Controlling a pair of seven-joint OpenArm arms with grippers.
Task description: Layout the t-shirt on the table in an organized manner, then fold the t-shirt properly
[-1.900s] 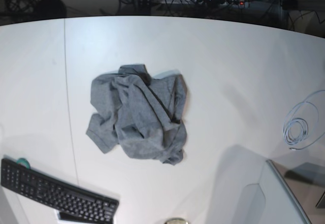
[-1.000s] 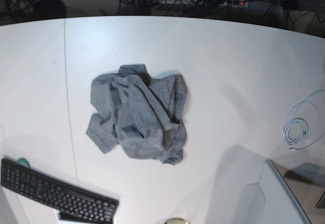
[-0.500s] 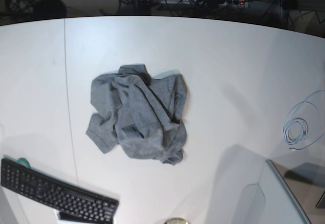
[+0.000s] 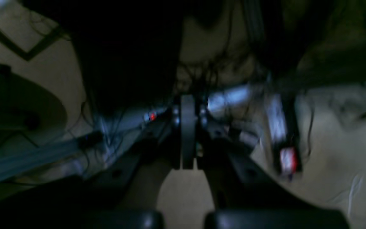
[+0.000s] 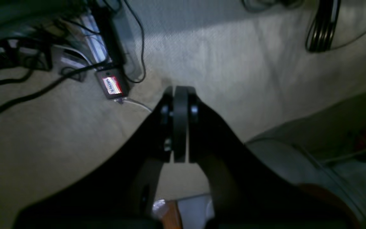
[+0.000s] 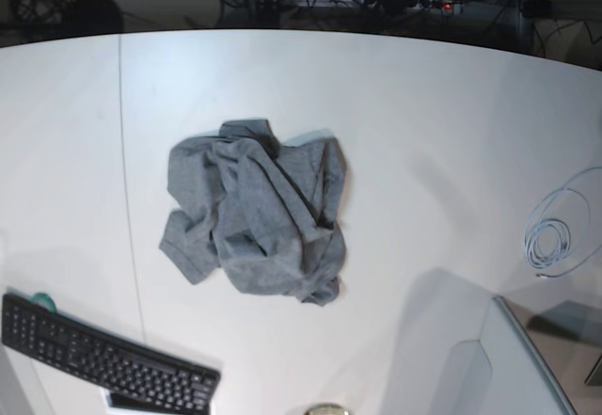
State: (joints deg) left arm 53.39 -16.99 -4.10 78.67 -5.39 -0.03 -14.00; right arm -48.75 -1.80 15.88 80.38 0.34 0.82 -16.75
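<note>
T-shirt (image 6: 254, 213) left crumpled, 9 o'clock of tabletop (image 6: 423, 133) centre, unspread; left pincer (image 4: 187, 133) and right pincer (image 5: 179, 124) clamped empty, moving off-table.

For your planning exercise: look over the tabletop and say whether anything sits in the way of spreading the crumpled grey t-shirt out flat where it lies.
Nothing visible does. The t-shirt lies bunched on bare table. The keyboard sits apart at the near left edge, and the coiled cable lies far off to the side.
</note>
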